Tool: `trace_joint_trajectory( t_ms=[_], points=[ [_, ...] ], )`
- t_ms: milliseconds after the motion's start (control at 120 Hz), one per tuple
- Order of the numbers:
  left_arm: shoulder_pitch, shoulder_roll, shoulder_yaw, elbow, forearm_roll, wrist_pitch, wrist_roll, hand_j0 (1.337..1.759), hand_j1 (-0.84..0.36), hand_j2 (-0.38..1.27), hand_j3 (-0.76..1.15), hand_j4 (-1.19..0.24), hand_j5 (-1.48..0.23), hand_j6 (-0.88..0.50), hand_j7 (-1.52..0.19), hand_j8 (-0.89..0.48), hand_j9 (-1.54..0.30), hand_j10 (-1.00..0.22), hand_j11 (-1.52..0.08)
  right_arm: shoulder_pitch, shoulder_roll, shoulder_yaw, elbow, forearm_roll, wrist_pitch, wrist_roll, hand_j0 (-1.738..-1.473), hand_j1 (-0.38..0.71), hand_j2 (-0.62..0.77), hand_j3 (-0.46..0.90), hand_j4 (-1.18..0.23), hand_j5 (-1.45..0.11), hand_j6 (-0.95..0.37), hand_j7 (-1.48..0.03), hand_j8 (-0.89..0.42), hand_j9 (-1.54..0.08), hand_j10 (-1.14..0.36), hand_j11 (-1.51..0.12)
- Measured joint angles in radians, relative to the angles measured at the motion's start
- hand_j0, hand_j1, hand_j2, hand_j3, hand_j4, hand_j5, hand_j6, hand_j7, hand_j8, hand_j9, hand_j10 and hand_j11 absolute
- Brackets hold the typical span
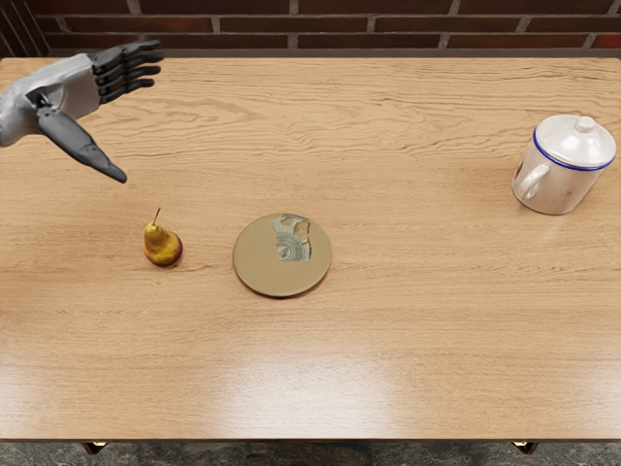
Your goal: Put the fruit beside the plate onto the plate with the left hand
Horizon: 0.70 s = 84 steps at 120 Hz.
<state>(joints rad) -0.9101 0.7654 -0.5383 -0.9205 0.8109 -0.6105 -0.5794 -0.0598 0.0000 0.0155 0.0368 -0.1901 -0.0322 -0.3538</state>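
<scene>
Pear (162, 246) upright beside plate (281, 255); left hand (85, 92) hovers well apart, fingers (131, 68) spread, holding nothing. Approach from above, closing around the body.

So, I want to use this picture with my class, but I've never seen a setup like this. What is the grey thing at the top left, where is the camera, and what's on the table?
This is a simulator's render, not a photo. The single view comes from the robot's head, looking down at a slant on a wooden table. The grey thing is the robot's left hand, reaching in from the left edge. Its five fingers are spread, it holds nothing, and it hovers well away from the fruit. The right arm is out of view. On the table lie a yellow pear, a round tan plate just to the pear's right, and a white lidded pot with a blue rim, far right. The pear is not on the plate yet.
</scene>
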Motion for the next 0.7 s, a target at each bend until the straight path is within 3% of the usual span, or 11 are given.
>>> trace_joint_trajectory(
  t_ms=[275, 700],
  points=[
    [0.075, 0.02, 0.011, -0.013, 0.074, 0.0, -0.029, 1.658, 0.32, 0.01, 0.0, -0.03, -0.04, -0.03, -0.04, -0.03, -0.04, -0.03, -0.04, 0.0, 0.0, 0.0, 0.0, 0.0, 0.0, 0.0, -1.658, -0.35, 0.0, 0.0, 0.0, 0.0, 0.0, 0.0, 0.0, 0.0, 0.0, 0.0],
    [0.097, -0.009, 0.064, -0.008, 0.084, 0.0, -0.031, 1.658, 0.32, 0.01, 0.0, -0.03, -0.03, -0.03, -0.03, -0.03, -0.03, -0.03, -0.03, 0.0, 0.0, 0.0, 0.0, 0.0, 0.0, 0.0, -1.658, -0.35, 0.0, 0.0, 0.0, 0.0, 0.0, 0.0, 0.0, 0.0, 0.0, 0.0]
  ],
)
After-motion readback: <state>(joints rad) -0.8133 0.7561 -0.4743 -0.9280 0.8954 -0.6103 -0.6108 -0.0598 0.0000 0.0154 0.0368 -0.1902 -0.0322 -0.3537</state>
